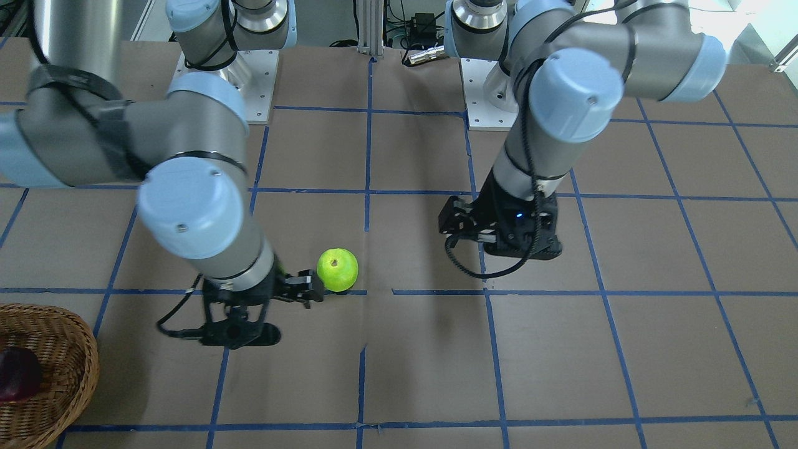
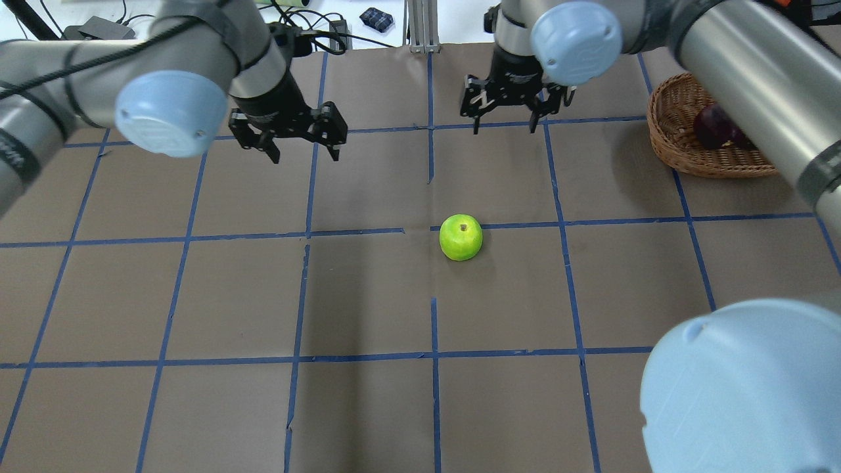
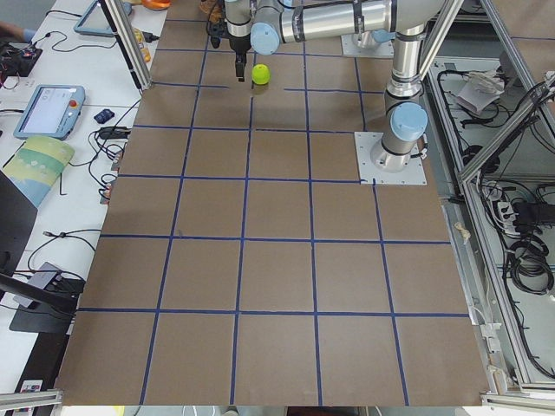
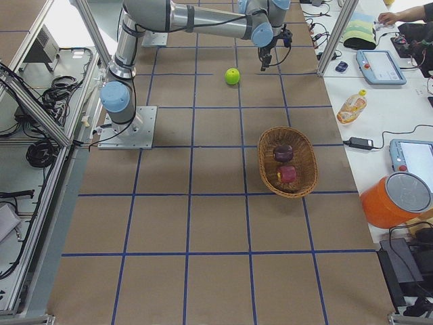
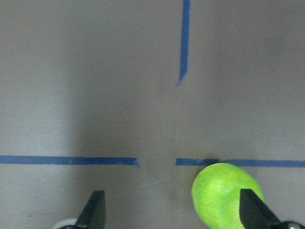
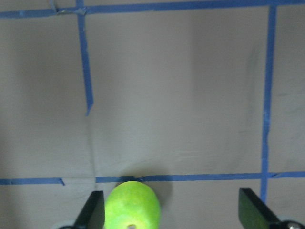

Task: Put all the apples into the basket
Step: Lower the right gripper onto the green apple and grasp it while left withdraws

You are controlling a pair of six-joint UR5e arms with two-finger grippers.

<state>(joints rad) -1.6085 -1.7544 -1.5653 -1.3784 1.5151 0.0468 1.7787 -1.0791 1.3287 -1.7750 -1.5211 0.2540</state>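
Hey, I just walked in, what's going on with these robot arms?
They are collecting apples into a wicker basket. The maroon apple and the red apple already lie in it; the green apple sits alone on the table. The left gripper and right gripper hover open and empty, the right seemingly nearer the green apple.

The left arm (image 2: 85, 69) is reaching in from its own side, elbow raised and forearm angling downward to a vertical wrist. The left gripper (image 2: 305, 155) is pointing straight down, jaws standing wide apart, with both fingers (image 5: 95, 210) showing at the outer edges of its wrist view. The right arm (image 2: 755, 72) is extending forward in a long, bent reach. The right gripper (image 2: 504, 126) is likewise pointing straight down, jaws spread wide. The two grippers are hanging side by side, well apart.
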